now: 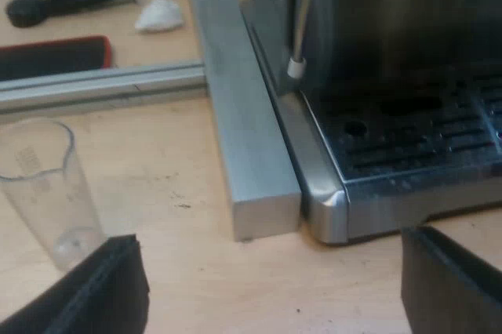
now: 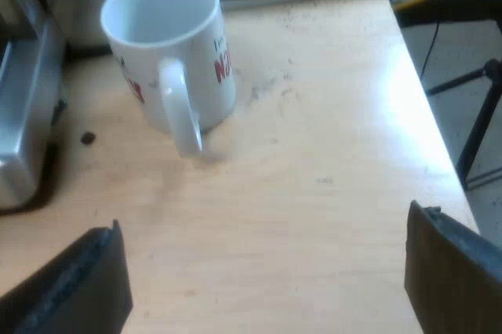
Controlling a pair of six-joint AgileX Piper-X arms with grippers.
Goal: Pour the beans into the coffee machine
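Left gripper (image 1: 271,271) hangs low over the wooden desk (image 1: 172,193), black fingers (image 1: 86,295) spread wide, empty; the clear tapered measuring glass (image 1: 47,185) stands upright just beside one finger, outside the gap; best to centre it between them, grip mid-wall, keep it upright; beyond sits the steel espresso machine (image 1: 369,201); right gripper (image 2: 264,228), likewise spread and empty, faces a white ceramic mug (image 2: 169,52).

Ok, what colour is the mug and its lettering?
The mug is white with red lettering, clearest in the right wrist view.
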